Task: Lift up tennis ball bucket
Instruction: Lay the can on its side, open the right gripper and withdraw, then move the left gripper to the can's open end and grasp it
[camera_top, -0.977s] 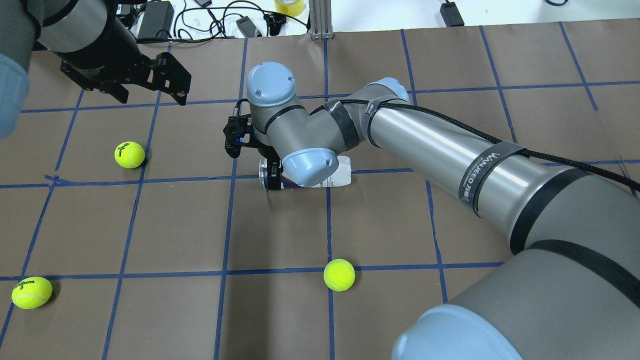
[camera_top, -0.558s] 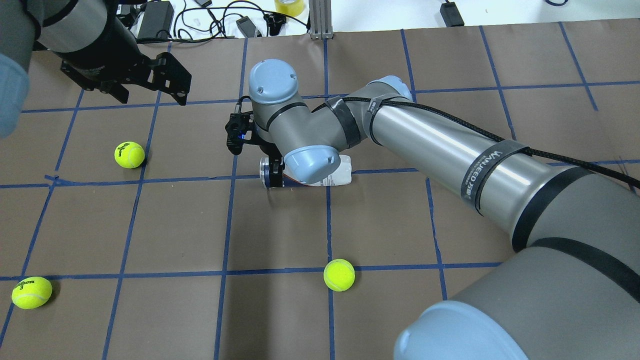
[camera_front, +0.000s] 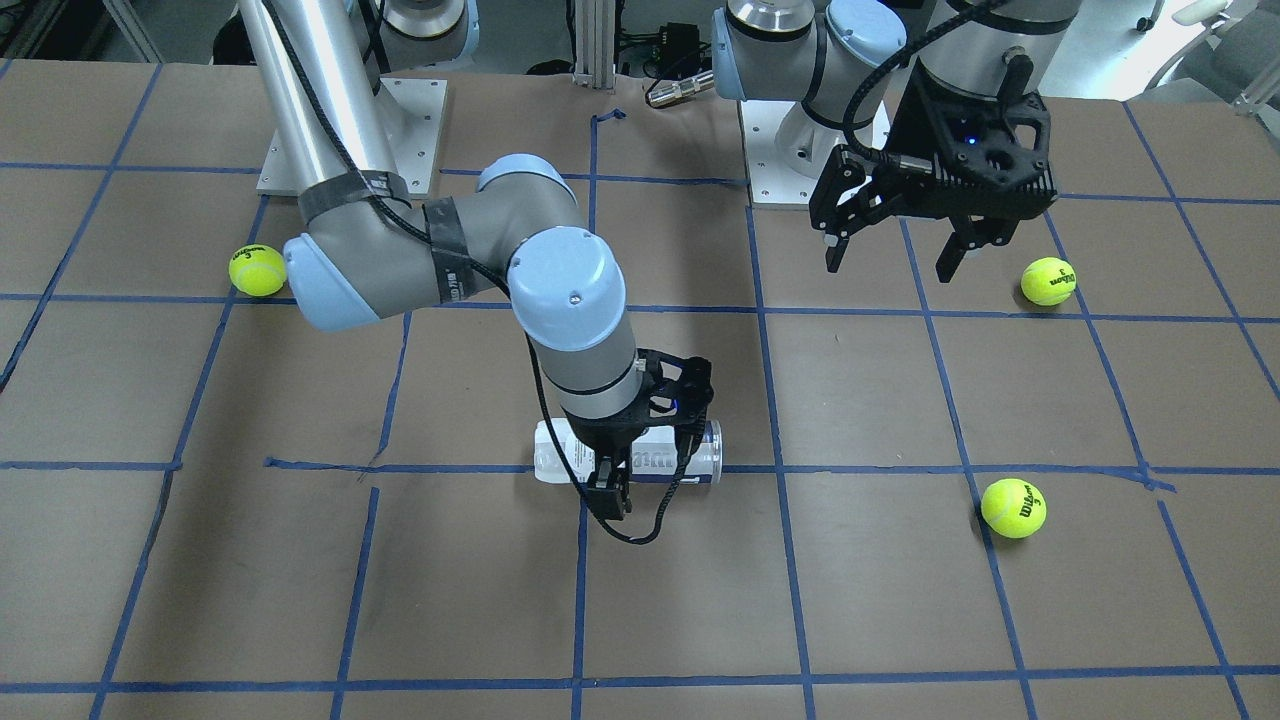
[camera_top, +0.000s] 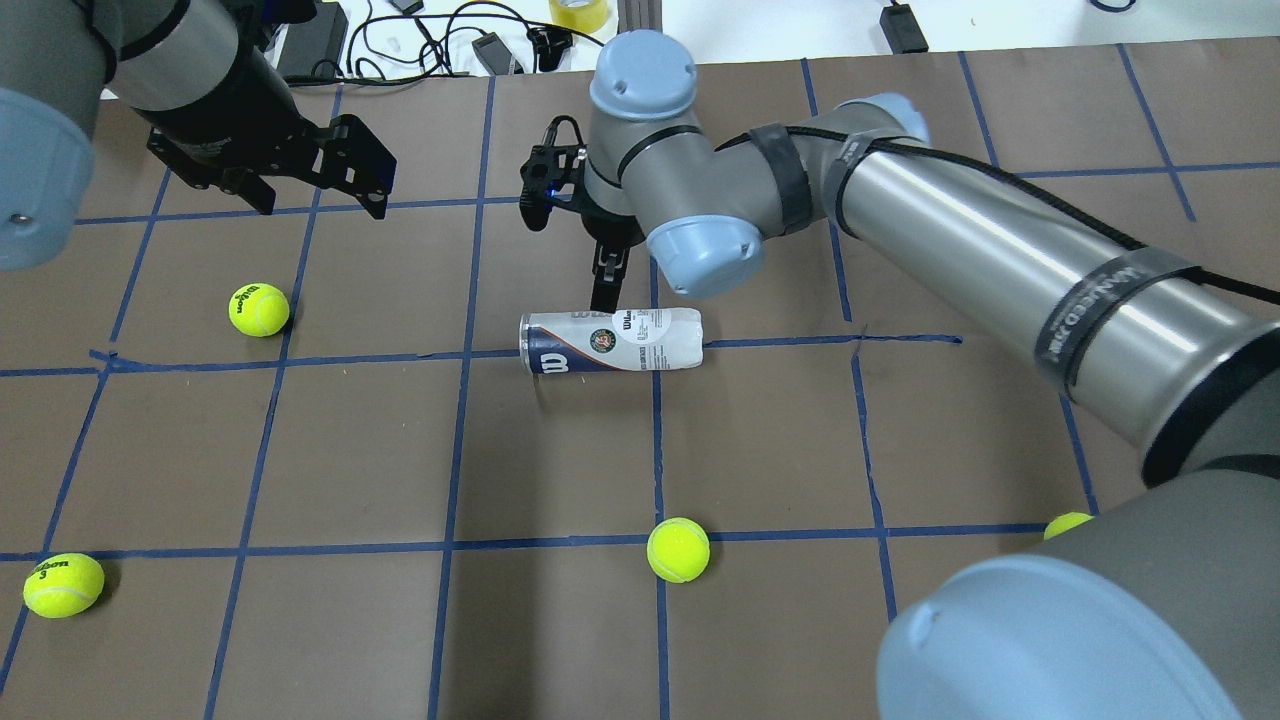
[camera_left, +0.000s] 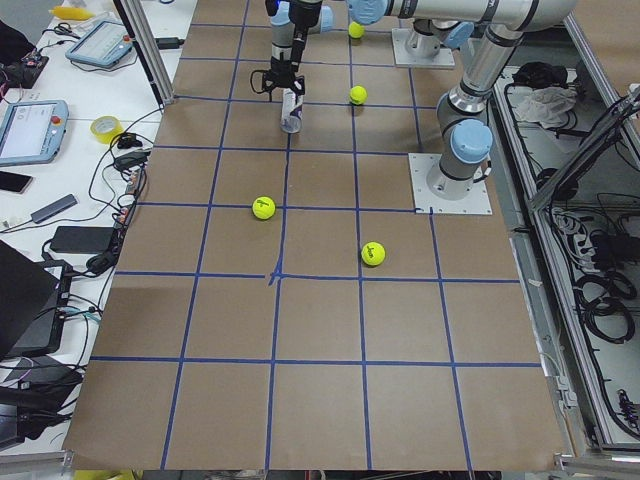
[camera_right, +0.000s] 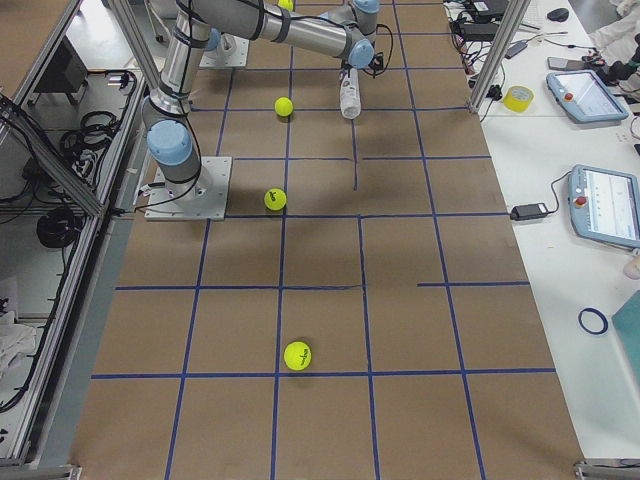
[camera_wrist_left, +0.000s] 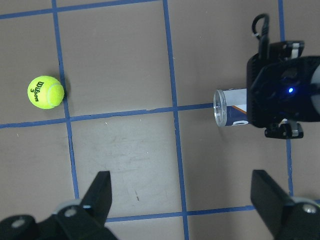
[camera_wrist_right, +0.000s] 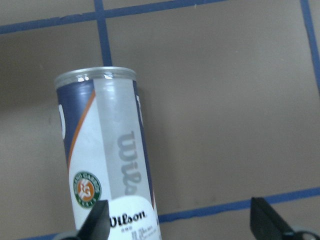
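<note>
The tennis ball bucket (camera_top: 610, 343) lies on its side on the brown table, open end towards the robot's left. It also shows in the front view (camera_front: 556, 455), the left wrist view (camera_wrist_left: 226, 107) and the right wrist view (camera_wrist_right: 105, 165). My right gripper (camera_top: 601, 288) hovers over it, open and holding nothing. Its two fingertips (camera_wrist_right: 97, 220) stand wide apart above the label. My left gripper (camera_top: 320, 205) is open and empty, in the air far to the left of the bucket and above a tennis ball (camera_top: 259, 309).
Loose tennis balls lie at the front left (camera_top: 63, 585), front middle (camera_top: 678, 549) and behind the right arm's elbow (camera_top: 1065, 523). Cables, power bricks and a tape roll (camera_top: 580, 12) sit past the far edge by a metal post (camera_top: 640, 40).
My right gripper has risen from the bucket's open end and moved farther away. The bucket lies in the same place. The left arm has shifted slightly.
</note>
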